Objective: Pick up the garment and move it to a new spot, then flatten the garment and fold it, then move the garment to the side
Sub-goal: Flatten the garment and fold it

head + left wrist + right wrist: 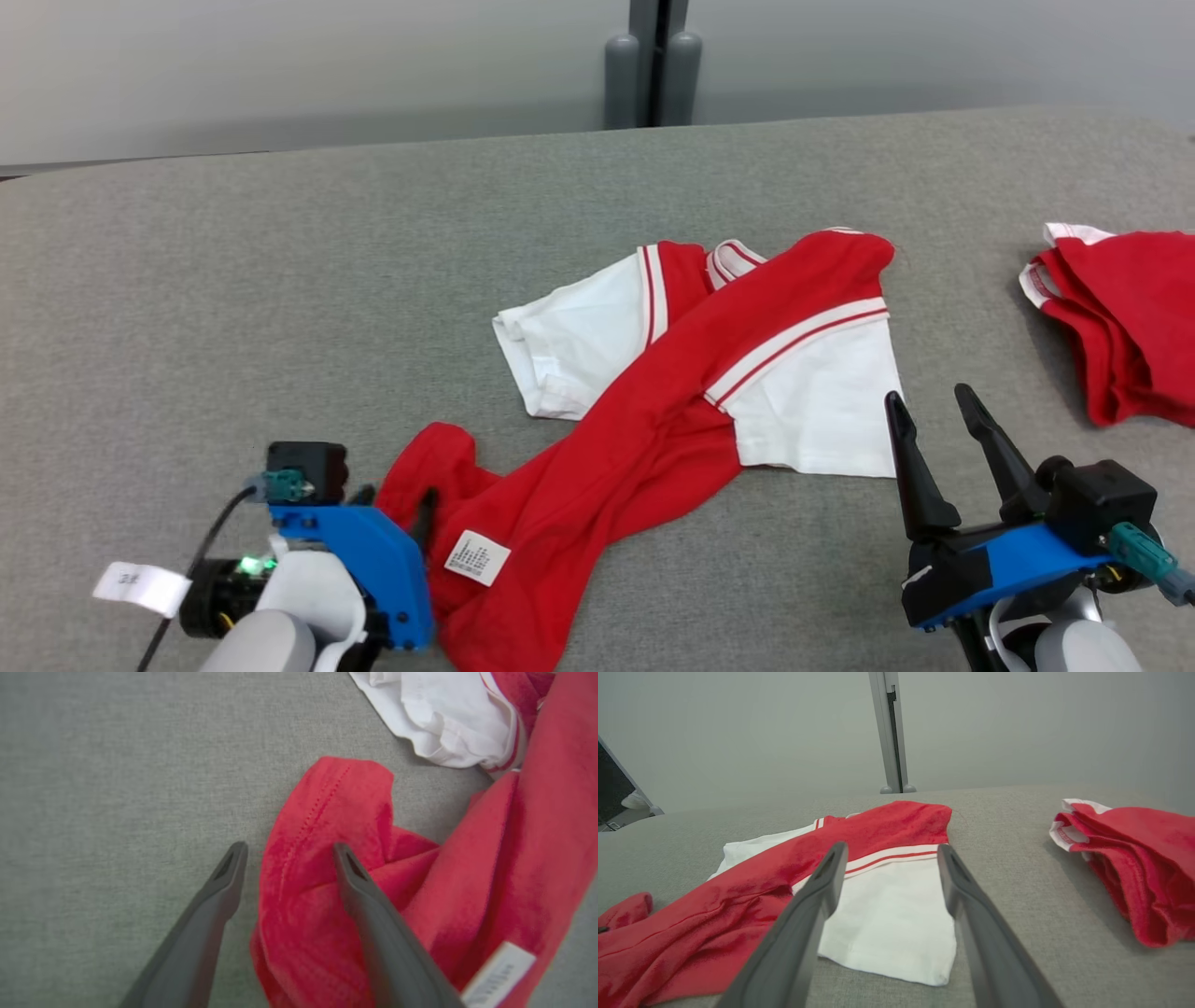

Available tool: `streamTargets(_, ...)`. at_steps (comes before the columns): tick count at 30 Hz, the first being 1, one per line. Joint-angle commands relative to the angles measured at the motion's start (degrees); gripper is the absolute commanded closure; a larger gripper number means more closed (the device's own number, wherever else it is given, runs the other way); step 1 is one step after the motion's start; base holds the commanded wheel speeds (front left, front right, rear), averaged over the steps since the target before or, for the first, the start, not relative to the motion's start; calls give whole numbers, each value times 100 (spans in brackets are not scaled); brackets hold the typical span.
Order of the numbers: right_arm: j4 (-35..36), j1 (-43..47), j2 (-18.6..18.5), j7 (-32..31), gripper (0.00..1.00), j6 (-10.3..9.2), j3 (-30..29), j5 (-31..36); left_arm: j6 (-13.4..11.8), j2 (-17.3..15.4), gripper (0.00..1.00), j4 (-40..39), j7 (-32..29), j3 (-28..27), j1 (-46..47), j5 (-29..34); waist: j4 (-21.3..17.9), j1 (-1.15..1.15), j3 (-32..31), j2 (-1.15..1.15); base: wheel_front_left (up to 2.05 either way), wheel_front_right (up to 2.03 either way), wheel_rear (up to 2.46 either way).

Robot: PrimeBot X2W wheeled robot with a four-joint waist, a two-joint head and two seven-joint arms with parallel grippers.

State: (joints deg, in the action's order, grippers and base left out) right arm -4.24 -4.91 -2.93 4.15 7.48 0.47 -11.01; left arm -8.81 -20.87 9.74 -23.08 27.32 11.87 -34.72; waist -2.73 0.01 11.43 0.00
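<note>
Spread left fingers (219, 896) astride a fold of the garment (644, 420); right fingers (817, 896) parted, empty.

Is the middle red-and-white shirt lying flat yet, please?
No, crumpled: the shirt lies twisted, with its red fabric bunched into a diagonal ridge.

One sprawled red-and-white shirt (653, 411), one bunched red garment (1130, 317), one grey surface (280, 280), two end effectors: left end effector (287, 851), right end effector (928, 394).

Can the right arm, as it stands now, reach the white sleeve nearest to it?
Likely yes: the right gripper is open, close to the white sleeve and aimed at it, and nothing lies between them.
</note>
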Motion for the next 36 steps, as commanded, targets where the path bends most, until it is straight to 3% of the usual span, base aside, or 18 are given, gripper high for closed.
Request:
streamTargets(1, 0, -67, 2, 33, 0, 3, -9, 50, -23, 81, 0, 75, -67, 52, 63, -41, -40, -1, 13, 0, 0, 0, 0)
streamTargets(6, -24, -79, 2, 101, 0, 3, -1, -36, 65, 133, 0, 357, -612, 196, 57, -272, -203, -1, 96, 0, 0, 0, 0)
streamTargets(8, -52, -83, 3, 113, 0, 3, 4, -37, 130, 138, 60, 317, -656, 207, 35, -333, -245, -1, 108, 0, 0, 0, 0)
streamTargets(9, -64, -87, 3, 130, 0, 3, 4, -51, 134, 145, 100, 280, -563, 154, 49, -350, -258, -1, 113, 0, 0, 0, 0)
streamTargets(14, -77, -110, 4, 167, 0, 3, 54, -115, -23, 26, 100, 203, 418, -288, 332, -113, -334, -1, 144, 0, 0, 0, 0)
streamTargets(17, -60, -121, 3, 213, 0, 3, 57, -115, 41, 4, 100, 198, 1031, -508, 573, -18, -368, -1, 194, 0, 0, 0, 0)
streamTargets(21, -44, -226, 3, 220, 0, 3, 114, -132, 334, -75, 100, 332, 1536, -775, 1100, -106, -442, -1, 347, 0, 0, 0, 0)
streamTargets(28, -103, -551, 3, 357, 0, 3, 352, -239, 805, -559, 100, 777, 1392, -1170, 2269, -327, -799, -1, 763, 0, 0, 0, 0)
streamTargets(32, -229, -693, 2, 493, 0, 3, 443, -374, 803, -879, 100, 805, 1332, -1341, 2656, -282, -996, -1, 1027, 0, 0, 0, 0)
streamTargets(35, -371, -781, 1, 620, 0, 3, 470, -434, 762, -901, 100, 890, 1277, -1428, 2770, -363, -1083, -1, 1155, 0, 0, 0, 0)
streamTargets(36, -414, -813, 1, 641, 0, 3, 479, -456, 743, -906, 75, 941, 1247, -1459, 2785, -404, -1101, -1, 1187, 0, 0, 0, 0)
